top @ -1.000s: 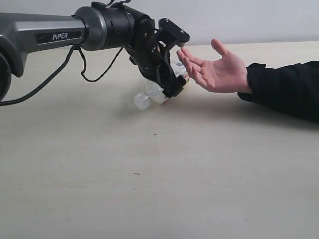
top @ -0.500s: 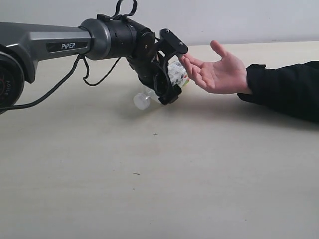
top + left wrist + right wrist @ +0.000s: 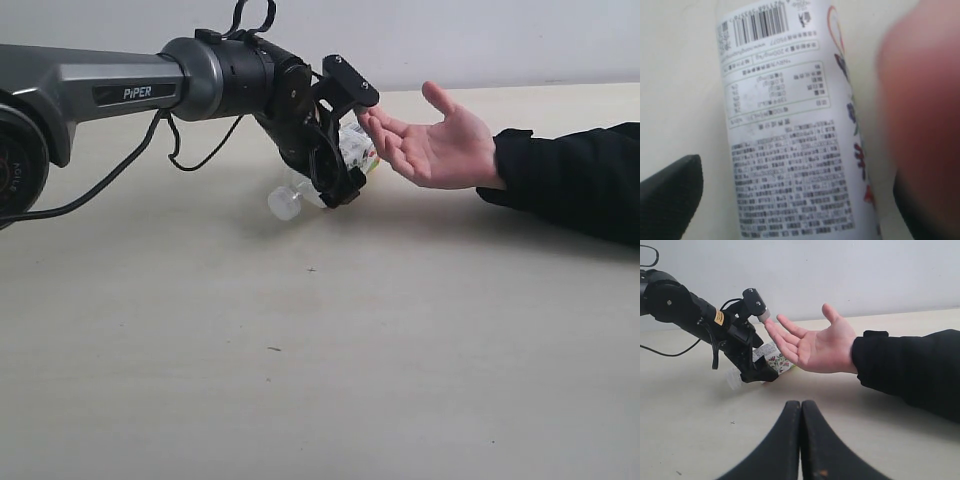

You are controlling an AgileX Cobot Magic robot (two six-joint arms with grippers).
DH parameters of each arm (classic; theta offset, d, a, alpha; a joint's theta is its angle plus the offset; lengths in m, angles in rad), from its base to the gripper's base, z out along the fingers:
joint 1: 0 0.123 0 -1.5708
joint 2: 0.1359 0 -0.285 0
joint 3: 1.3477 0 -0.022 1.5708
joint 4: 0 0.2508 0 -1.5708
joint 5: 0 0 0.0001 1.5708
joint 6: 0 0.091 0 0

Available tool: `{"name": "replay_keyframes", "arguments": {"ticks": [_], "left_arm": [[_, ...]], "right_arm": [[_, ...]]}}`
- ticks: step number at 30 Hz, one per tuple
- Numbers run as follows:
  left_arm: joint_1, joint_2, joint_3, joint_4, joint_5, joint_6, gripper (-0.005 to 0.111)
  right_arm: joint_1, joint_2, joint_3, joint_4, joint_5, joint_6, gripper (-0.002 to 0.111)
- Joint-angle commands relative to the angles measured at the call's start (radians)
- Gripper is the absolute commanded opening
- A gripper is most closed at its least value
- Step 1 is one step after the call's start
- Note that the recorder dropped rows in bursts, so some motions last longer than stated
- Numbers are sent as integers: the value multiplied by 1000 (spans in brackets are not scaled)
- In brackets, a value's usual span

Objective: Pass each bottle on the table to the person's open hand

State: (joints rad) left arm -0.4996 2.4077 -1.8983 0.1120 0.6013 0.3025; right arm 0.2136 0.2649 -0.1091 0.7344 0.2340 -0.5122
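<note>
The small bottle (image 3: 357, 150) with a white cap (image 3: 283, 203) and colourful label lies on the pale table (image 3: 320, 370), its base close to the fingertips of the bare open hand (image 3: 440, 145). My left gripper (image 3: 352, 142) is open, one jaw on either side of the bottle's labelled body. In the left wrist view the printed label (image 3: 785, 150) fills the frame, a gap shows beside the dark finger (image 3: 670, 195), and a blurred human finger (image 3: 922, 90) covers the other side. My right gripper (image 3: 801, 407) is shut on nothing, well above the table. The other bottles are out of view.
The person's black sleeve (image 3: 570, 180) lies along the table at the right. A black cable (image 3: 190, 150) loops under the left arm (image 3: 120, 85). A pale wall (image 3: 480, 40) stands behind the table's far edge.
The left arm has shifted a little and its jaws now straddle the bottle's label nearer the hand's fingertips. The bottle's cap and the hand have stayed in place.
</note>
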Motion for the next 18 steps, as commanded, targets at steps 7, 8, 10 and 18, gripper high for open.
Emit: {"name": "replay_keyframes", "arguments": {"ticks": [7, 8, 10, 18], "left_arm": [[0, -7, -4, -1, -5, -14, 99], [0, -7, -4, -1, -1, -14, 99], [0, -7, -4, -1, 12, -17, 98], [0, -7, -4, -1, 18, -17, 98]], "right_arm": [[-4, -5, 3, 0, -12, -8, 0], [-4, -5, 3, 0, -12, -8, 0], [-4, -5, 3, 0, -12, -8, 0], [-4, -5, 3, 0, -12, -8, 0]]}}
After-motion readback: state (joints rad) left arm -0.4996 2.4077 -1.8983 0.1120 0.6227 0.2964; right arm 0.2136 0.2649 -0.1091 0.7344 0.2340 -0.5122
